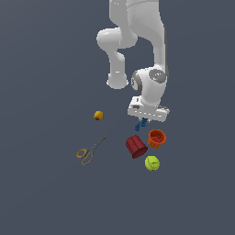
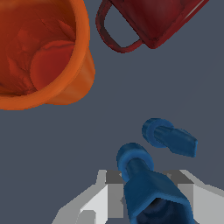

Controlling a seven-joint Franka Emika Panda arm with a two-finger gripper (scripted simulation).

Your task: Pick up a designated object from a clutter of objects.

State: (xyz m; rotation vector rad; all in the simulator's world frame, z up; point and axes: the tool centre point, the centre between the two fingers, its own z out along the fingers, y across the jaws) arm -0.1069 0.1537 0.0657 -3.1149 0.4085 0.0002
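The designated object, a small dark blue knobby piece [image 2: 146, 186], sits between my two grey fingers [image 2: 113, 188] in the wrist view, with a second, separate blue piece [image 2: 170, 139] just beyond it. My gripper [image 2: 146, 177] is closed against its sides. In the exterior view the blue piece [image 1: 141, 124] hangs right under my gripper [image 1: 142, 120], behind the two cups. I cannot tell whether it is off the floor. The rest of the clutter lies around it.
An orange cup [image 1: 156, 138] [image 2: 41, 57] and a dark red cup [image 1: 136, 146] [image 2: 153, 19] stand close in front of the gripper. A yellow-green ball [image 1: 152, 163] lies in front of them. Tan-handled scissors [image 1: 89, 151] and a small orange-yellow fruit [image 1: 98, 115] lie toward the exterior view's left.
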